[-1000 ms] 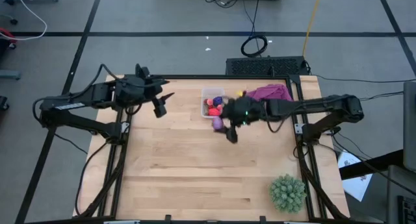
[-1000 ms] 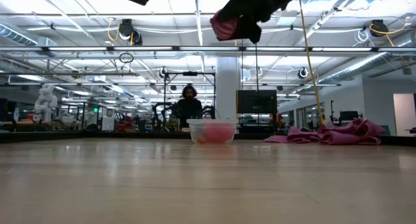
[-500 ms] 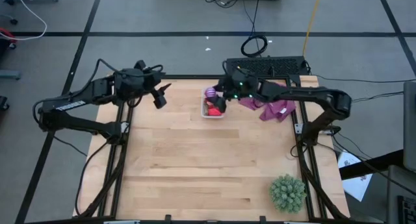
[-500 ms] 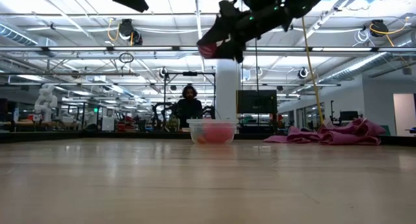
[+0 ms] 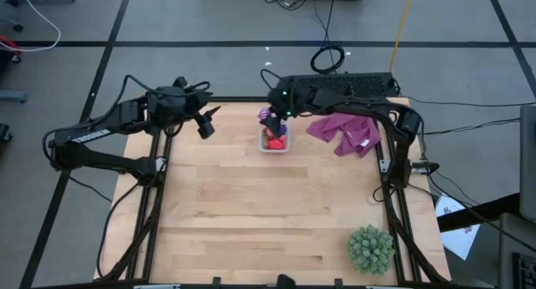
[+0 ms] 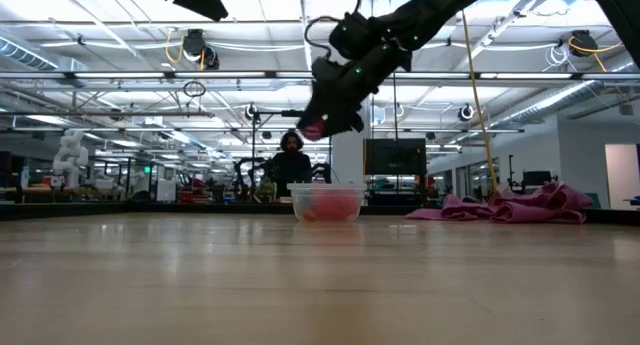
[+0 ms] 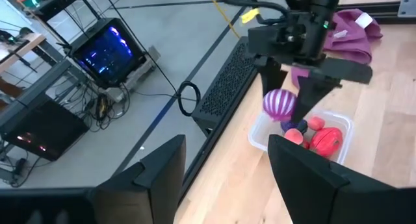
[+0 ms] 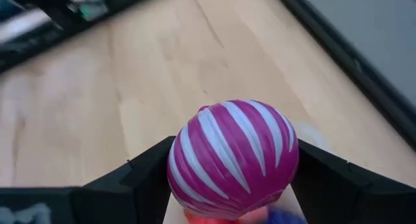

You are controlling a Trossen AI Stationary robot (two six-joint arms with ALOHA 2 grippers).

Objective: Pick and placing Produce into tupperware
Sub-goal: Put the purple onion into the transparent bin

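My right gripper [image 5: 273, 119] hangs above the far end of the clear tupperware [image 5: 274, 141], shut on the striped magenta ball [image 5: 268, 116]. The ball shows in the lower middle of the right wrist view [image 8: 233, 158]. In the left wrist view the ball [image 7: 281, 104] sits above the tupperware [image 7: 260, 134], which holds red and pink produce [image 7: 324, 139]. The tupperware [image 6: 326, 202] rests flat on the table near its far edge. My left gripper [image 5: 205, 123] is open, raised in the air to the left of the tupperware, and touches nothing. My right gripper holds the striped magenta ball pinched between its two fingers [image 8: 140, 178], one on each side of the ball's middle [image 8: 188, 165]. The fingers slant down from the table's right. The ball [image 6: 313, 128] is lifted clear, well above the tupperware's rim.
A crumpled purple cloth [image 5: 343, 131] lies on the table right of the tupperware, near the far right corner. A large green spiky ball [image 5: 370, 249] sits at the near right corner. Bare wood stretches across the table's middle and near left [image 5: 226, 214]. A person [image 6: 290, 165] shows beyond the table.
My right gripper has carried the striped ball from over the table just near of the tupperware toward the far edge, and now holds it above the tupperware. The right arm has swung toward the far edge with it. The gripper has stayed shut on the ball.
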